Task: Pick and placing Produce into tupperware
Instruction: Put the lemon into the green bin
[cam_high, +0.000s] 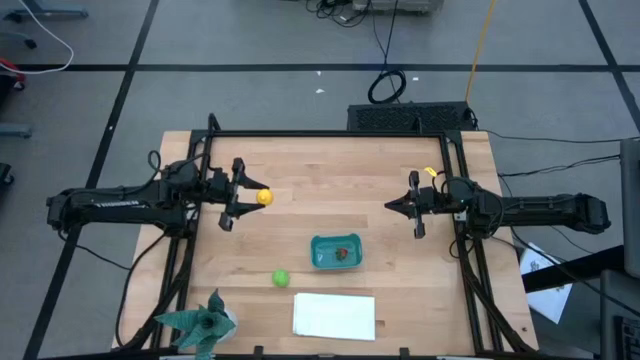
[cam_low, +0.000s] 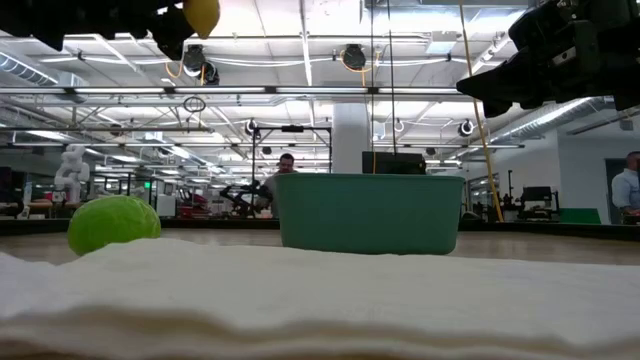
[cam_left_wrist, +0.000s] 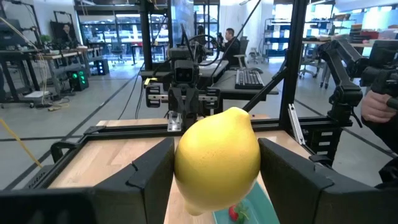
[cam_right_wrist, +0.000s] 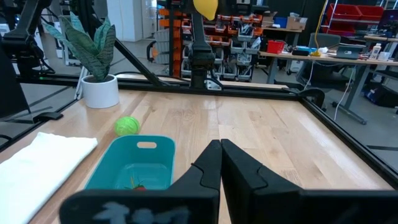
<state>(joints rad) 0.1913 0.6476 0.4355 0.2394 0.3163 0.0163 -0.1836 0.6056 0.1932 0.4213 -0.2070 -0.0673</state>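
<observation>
While lemon (cam_high: 264, 197) aloft: red fruit (cam_high: 343, 253) inside tupperware (cam_high: 322, 260).

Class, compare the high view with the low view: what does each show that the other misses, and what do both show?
Only the high view shows the red fruit inside the tub and the leafy plant. Only the low view shows the lemon, held by the left gripper, raised well above the table, with people in the room behind. Both show the lemon, the green fruit, the tub and the white sheet.
</observation>
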